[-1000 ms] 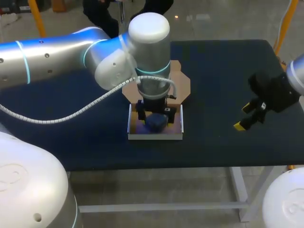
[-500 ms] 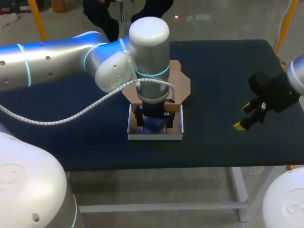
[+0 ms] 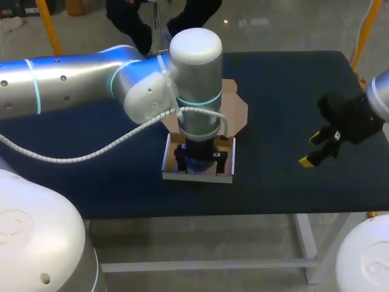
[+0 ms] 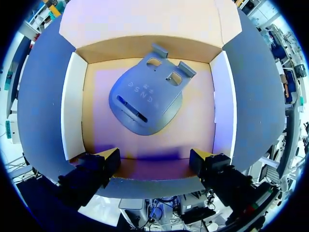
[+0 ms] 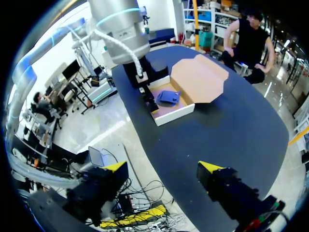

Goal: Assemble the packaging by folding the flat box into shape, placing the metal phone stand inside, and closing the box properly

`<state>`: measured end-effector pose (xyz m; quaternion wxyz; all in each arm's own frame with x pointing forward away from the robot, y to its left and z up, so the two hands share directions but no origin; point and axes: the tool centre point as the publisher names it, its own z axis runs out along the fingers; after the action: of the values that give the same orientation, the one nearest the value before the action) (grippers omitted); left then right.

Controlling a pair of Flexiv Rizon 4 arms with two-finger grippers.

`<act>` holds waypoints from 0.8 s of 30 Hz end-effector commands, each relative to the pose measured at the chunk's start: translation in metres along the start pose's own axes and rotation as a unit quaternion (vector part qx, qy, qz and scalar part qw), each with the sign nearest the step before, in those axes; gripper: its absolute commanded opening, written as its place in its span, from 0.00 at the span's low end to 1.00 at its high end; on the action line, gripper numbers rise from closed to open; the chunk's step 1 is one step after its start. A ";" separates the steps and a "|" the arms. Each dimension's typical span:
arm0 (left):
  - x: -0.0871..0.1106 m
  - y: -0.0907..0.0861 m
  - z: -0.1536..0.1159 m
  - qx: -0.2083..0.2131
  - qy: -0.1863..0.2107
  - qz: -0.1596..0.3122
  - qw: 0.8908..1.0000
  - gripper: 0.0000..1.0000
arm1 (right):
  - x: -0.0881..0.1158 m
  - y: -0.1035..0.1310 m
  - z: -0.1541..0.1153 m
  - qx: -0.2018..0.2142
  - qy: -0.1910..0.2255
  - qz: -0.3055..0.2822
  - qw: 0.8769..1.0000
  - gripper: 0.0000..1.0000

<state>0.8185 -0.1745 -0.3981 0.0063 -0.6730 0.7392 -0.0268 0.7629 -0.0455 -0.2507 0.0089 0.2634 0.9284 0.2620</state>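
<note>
1. The stand (image 4: 147, 94) lies flat on the floor of the box (image 4: 72, 106), towards the wall that carries the lid. Nothing touches it. It looks set down so that the lid can fold over it.
2. The box stands in shape, with its four walls up and its top open. It sits near the table's (image 3: 279, 91) front edge, about mid-width.
3. The lid (image 4: 145, 19) lies spread back on the table behind the box, which leaves the opening free. By my judgement, closing it is the step left.
4. The left gripper (image 4: 154, 157) hangs straight over the box, fingers pointing down. Its yellow tips stand wide apart near the wall opposite the lid. It holds nothing, and the stand lies ahead of the tips, apart from both.
5. In the head view the left gripper (image 3: 200, 159) covers most of the box (image 3: 197, 177) interior.
6. The right gripper (image 3: 311, 150) hovers at the table's right side, well apart from the box. Its fingers are spread and hold nothing. It seems parked out of the way, perhaps to help with the lid.
</note>
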 end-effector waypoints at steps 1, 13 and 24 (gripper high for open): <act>0.002 0.009 0.001 0.001 -0.004 -0.008 1.000 1.00 | 0.000 0.000 -0.002 -0.001 0.002 -0.001 1.000 1.00; 0.003 0.028 0.000 -0.006 -0.005 -0.034 0.999 1.00 | 0.000 0.000 -0.002 -0.001 0.002 -0.001 1.000 1.00; 0.006 0.038 0.000 -0.011 -0.006 -0.048 0.999 1.00 | 0.000 0.000 -0.002 -0.001 0.002 -0.001 1.000 1.00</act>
<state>0.7826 -0.1763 -0.4008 -0.0024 -0.7062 0.7078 -0.0149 0.7628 -0.0456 -0.2506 0.0089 0.2635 0.9284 0.2620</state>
